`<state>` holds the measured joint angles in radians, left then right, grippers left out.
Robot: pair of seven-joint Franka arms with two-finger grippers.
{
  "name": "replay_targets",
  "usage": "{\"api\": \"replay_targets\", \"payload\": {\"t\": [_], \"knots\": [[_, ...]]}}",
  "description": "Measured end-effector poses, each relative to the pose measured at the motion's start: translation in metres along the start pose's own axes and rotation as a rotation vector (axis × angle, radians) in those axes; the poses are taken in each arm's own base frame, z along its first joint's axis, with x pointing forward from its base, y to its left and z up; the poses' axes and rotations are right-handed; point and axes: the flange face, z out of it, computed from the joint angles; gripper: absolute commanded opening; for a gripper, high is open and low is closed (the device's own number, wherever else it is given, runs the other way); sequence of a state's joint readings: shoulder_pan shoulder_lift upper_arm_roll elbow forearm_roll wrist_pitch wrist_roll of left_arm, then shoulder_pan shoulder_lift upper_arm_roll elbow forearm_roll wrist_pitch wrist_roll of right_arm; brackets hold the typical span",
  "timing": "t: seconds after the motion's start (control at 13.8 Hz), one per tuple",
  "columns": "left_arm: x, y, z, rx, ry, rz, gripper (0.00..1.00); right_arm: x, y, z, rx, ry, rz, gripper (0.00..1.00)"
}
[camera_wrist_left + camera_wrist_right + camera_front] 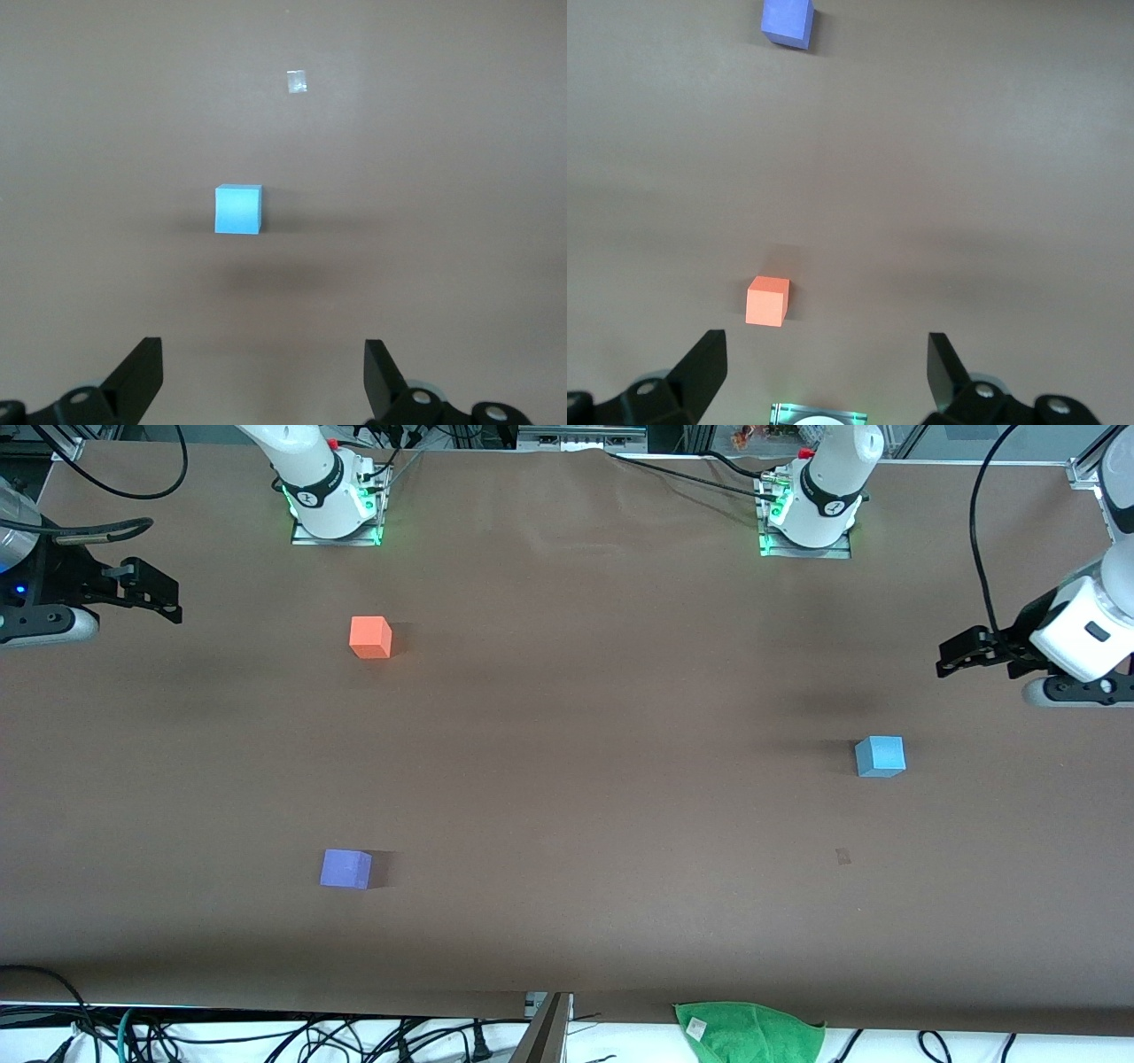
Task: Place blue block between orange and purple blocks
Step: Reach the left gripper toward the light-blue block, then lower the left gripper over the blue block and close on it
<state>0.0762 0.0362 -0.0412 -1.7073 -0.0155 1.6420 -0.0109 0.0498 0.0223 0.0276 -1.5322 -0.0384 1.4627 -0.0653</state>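
Observation:
The light blue block (880, 756) sits on the brown table toward the left arm's end; it also shows in the left wrist view (238, 210). The orange block (370, 638) sits near the right arm's base, and the purple block (345, 869) lies nearer to the front camera, with bare table between them. Both show in the right wrist view, orange (767, 301) and purple (787, 22). My left gripper (961, 654) (262, 354) is open and empty, up over the table's left-arm end, apart from the blue block. My right gripper (152, 592) (824, 350) is open and empty over the right-arm end.
A green cloth (753, 1032) lies at the table's near edge. A small pale mark (842, 856) (297, 81) is on the table nearer to the front camera than the blue block. Cables hang along the near edge. The arm bases (335, 514) (806, 527) stand at the back.

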Motion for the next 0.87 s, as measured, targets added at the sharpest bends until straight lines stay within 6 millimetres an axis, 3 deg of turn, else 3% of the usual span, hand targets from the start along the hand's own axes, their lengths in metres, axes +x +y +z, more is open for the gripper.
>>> {"api": "replay_targets", "payload": {"t": [0.14,0.29,0.51,0.72,0.87], "knots": [[0.004,-0.018,0.01,-0.004,-0.023,-0.023,1.0,0.0,0.0,0.001,0.0,-0.001,0.0,1.0],[0.015,-0.039,0.036,-0.009,-0.069,-0.011,1.0,0.001,0.0,0.002,0.0,-0.003,0.0,1.0],[0.041,-0.057,0.093,0.028,-0.133,0.009,1.0,0.002,0.0,0.002,0.0,-0.003,0.0,1.0],[0.067,-0.056,0.158,0.029,-0.134,0.023,1.0,0.002,0.0,0.002,0.0,-0.003,0.0,1.0],[0.073,-0.053,0.201,0.029,-0.094,0.034,1.0,0.002,0.0,0.002,0.0,-0.003,0.0,1.0]]}}
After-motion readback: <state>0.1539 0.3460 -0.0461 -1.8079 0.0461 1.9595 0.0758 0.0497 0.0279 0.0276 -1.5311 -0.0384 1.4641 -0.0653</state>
